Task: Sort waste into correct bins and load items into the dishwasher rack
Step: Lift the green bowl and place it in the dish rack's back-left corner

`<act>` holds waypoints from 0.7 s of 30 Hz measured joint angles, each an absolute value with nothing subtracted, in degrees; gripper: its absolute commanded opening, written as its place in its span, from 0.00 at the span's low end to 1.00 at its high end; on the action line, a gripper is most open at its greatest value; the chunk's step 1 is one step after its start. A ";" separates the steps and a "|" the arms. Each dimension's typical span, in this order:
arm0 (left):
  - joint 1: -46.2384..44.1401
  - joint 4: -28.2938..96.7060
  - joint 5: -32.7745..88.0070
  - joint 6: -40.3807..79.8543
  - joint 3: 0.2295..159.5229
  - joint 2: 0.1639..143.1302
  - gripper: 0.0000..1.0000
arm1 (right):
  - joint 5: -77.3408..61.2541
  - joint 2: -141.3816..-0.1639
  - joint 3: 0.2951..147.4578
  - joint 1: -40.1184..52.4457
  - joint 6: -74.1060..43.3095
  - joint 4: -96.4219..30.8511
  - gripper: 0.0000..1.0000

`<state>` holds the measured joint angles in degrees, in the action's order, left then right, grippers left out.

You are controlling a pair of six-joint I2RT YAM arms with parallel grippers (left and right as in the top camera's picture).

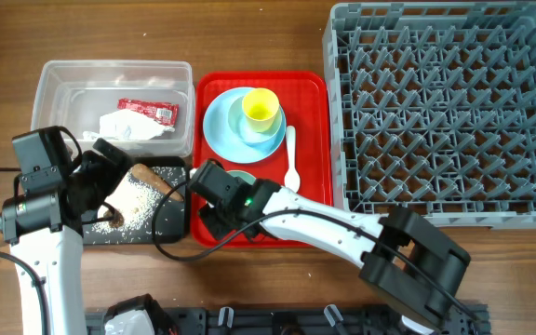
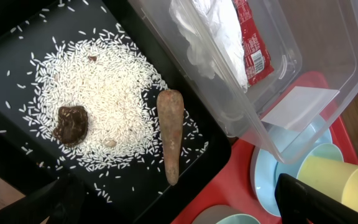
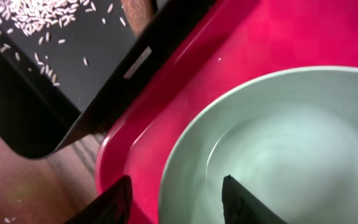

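Left claw (image 2: 179, 200) released over black tray (image 2: 2, 93); right claw (image 3: 176, 194) parted astride pale green bowl (image 3: 278, 137) rim

From above I see the grey dishwasher rack (image 1: 445, 112) filling the right side of the table (image 1: 249, 37). Left of it lies the red tray (image 1: 313, 121), with the light blue plate (image 1: 217, 126) at its far end. The light blue bowl (image 1: 270, 133) sits on the plate with the yellow cup (image 1: 260, 108) in it, and a white spoon (image 1: 292, 158) lies just to their right. My right hand (image 1: 220, 186) sits over the tray's near left corner, covering most of the pale green bowl (image 1: 242, 176). At far left the clear tub (image 1: 63, 84) holds the red sauce packet (image 1: 147, 112) and crumpled white paper (image 1: 124, 127). Just nearer, the black tray (image 1: 170, 223) holds white rice (image 1: 138, 200) and a brown scrap (image 1: 154, 179), and my left hand (image 1: 110, 170) hovers over its left part.
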<state>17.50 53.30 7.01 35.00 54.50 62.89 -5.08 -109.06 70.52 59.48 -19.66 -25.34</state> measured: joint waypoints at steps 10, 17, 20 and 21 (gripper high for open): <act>17.50 53.30 7.01 35.00 54.50 62.89 1.00 | -1.69 -109.21 70.50 59.48 -6.83 -25.34 0.45; 17.50 53.30 7.01 35.03 54.50 62.89 1.00 | 6.68 -109.21 70.48 59.48 -4.16 -26.76 0.46; 17.50 53.32 7.01 35.00 54.50 62.89 1.00 | 5.34 -109.21 70.48 59.48 -3.73 -26.50 0.41; 17.50 53.32 7.01 35.00 54.50 62.89 1.00 | 4.71 -109.21 70.48 59.48 -3.55 -26.50 0.40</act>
<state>17.50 53.32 7.01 35.00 54.50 62.89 4.71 -109.21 70.48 59.48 -3.55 -26.50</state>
